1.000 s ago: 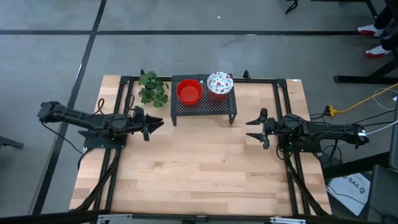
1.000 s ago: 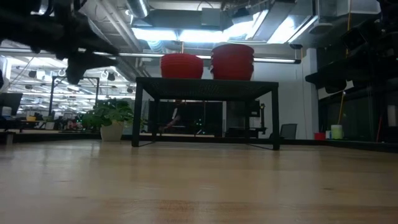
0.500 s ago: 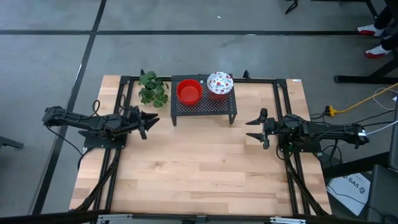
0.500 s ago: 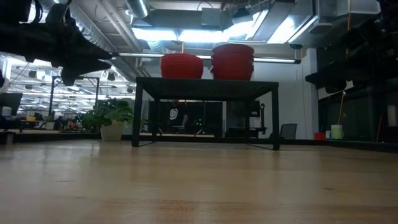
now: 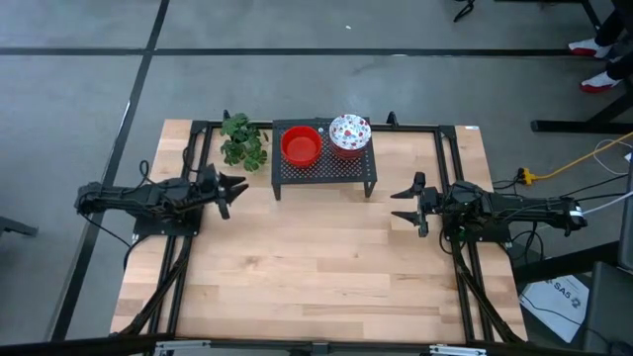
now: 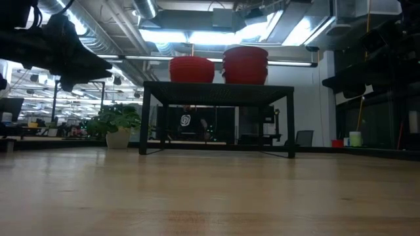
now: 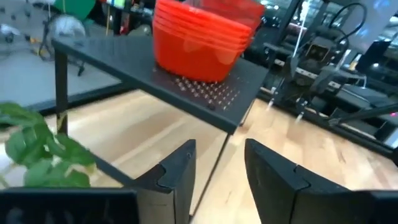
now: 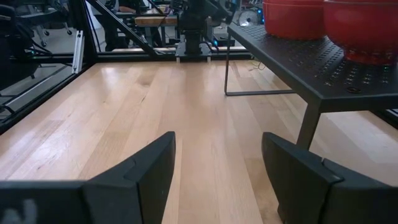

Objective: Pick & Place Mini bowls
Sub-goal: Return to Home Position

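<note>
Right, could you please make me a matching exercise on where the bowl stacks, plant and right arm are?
1. red bowl stack
2. speckled bowl stack
3. plant
4. right arm

A. on the table, left of the shelf
B. right half of the shelf
C. by the table's right edge
D. left half of the shelf

Pairs: 1-D, 2-B, 3-A, 4-C

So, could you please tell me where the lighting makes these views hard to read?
Low view: the ceiling lights glare behind everything, leaving the left arm and the shelf as dark silhouettes. High view: the table is lit evenly, without glare. Right wrist view: a pale sheen lies on the table's far part.
</note>
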Action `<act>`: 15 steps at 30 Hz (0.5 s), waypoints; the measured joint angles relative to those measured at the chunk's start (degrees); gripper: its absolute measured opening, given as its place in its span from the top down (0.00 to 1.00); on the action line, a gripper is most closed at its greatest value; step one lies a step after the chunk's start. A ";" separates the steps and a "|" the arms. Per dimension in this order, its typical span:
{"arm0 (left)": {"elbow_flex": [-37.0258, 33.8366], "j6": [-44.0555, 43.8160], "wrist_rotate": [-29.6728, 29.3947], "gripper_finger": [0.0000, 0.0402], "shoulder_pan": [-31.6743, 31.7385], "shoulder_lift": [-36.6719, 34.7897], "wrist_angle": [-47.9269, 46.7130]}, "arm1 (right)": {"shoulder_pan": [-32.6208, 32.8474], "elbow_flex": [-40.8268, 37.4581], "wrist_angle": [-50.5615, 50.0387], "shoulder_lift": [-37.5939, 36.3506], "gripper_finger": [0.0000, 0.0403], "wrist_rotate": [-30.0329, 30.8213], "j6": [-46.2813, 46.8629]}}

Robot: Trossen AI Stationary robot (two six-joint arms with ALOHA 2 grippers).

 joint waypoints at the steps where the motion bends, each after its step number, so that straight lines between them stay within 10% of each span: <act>1: 0.00 1.01 -0.05 0.67 0.12 -0.44 -0.02 | 0.00 0.01 0.00 0.01 0.41 -0.01 -0.01; 15: 0.00 8.36 -6.56 0.67 0.43 -0.02 -0.05 | 0.02 0.00 0.00 0.01 0.41 0.01 0.01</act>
